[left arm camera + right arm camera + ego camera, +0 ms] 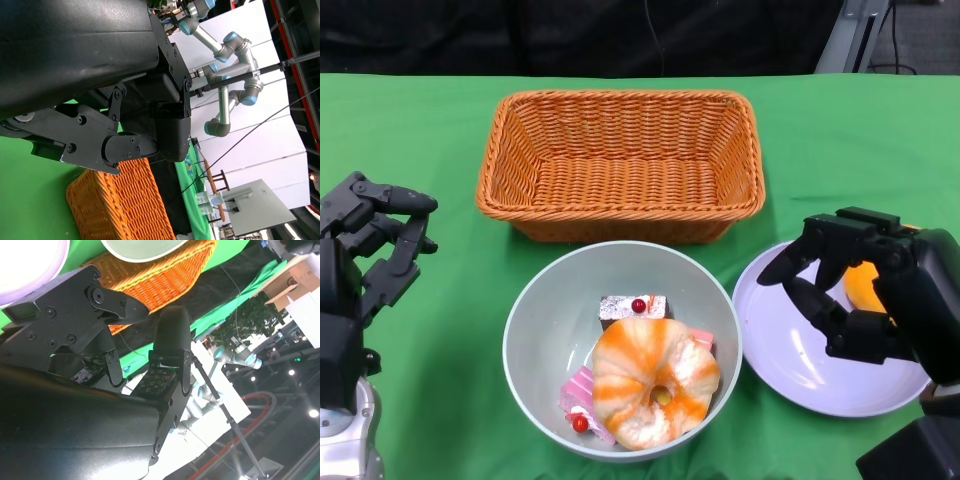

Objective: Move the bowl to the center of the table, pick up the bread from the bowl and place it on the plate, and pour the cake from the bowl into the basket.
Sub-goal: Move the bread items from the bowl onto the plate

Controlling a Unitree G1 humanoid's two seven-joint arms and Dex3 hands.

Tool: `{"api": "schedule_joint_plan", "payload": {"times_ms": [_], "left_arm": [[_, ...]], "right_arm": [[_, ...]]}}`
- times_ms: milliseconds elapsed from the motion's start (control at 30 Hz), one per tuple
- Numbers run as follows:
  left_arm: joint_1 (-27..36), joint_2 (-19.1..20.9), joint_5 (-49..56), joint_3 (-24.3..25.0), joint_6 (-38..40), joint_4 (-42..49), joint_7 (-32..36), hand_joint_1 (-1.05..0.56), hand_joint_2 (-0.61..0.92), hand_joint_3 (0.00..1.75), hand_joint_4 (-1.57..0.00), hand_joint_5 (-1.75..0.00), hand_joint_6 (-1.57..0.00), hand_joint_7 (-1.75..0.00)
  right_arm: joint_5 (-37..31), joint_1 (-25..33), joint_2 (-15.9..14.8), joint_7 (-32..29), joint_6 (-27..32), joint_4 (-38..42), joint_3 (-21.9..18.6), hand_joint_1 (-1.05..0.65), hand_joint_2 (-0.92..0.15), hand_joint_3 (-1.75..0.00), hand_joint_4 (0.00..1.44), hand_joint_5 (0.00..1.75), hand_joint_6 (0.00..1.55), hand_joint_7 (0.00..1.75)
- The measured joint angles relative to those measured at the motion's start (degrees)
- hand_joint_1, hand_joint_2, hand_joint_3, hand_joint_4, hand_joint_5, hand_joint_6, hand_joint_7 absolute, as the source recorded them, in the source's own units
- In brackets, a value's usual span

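Head view showed the bowl [535, 330] mid-surface, just in front of the basket [620, 165], holding the bread [655, 382] atop cake pieces [632, 306]; the plate [790, 350] sat just right of it. Left hand [370, 255] hung released over bare green surface [440, 400]. Right hand [845, 290] hovered over the plate, fingers apart, holding nothing. Wrist views showed basket, bowl and plate edges.

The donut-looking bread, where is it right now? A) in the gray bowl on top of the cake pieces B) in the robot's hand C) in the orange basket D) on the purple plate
A: the head view shows the bread lying inside the bowl over the cake pieces, while the basket holds nothing and no hand holds it.
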Motion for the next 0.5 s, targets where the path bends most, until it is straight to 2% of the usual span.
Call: {"api": "schedule_joint_plan", "payload": {"times_ms": [67,167,233,333,500], "left_arm": [[0.00,0.00,0.01,-0.05,0.00,-0.10,0.00,-0.18,0.88,0.40,-0.77,-1.47,-0.80,-1.13],[0.00,0.00,0.00,-0.20,0.00,-0.15,0.00,-0.18,0.88,0.40,-0.77,-1.47,-0.80,-1.13],[0.00,0.00,-0.02,-0.33,0.00,-0.22,-0.01,-0.16,0.87,0.42,-0.77,-1.47,-0.80,-1.13],[0.00,-0.01,-0.05,-0.43,0.00,-0.22,-0.02,-0.15,0.85,0.46,-0.76,-1.47,-0.80,-1.13],[0.00,-0.04,-0.24,-0.47,-0.01,-0.22,-0.04,-0.17,0.83,0.48,-0.76,-1.47,-0.79,-1.13]], "right_arm": [[-0.03,0.24,-0.13,0.91,0.00,0.00,0.18,-0.17,-0.71,-0.31,0.77,1.17,0.88,0.64],[-0.09,0.58,-0.79,3.18,0.09,-0.08,1.03,-0.24,-0.79,-0.12,0.73,1.02,0.85,0.45],[-0.20,0.60,-1.40,4.66,0.09,-0.41,1.76,-0.31,-0.83,-0.03,0.74,0.80,0.86,0.24],[-0.35,0.63,-1.89,6.57,0.42,-1.42,2.14,-0.36,-0.85,-0.01,0.72,0.64,0.86,0.11],[-0.48,0.70,-1.94,9.44,1.92,-3.88,3.96,-0.41,-0.85,0.00,0.72,0.47,0.83,0.03]]}}
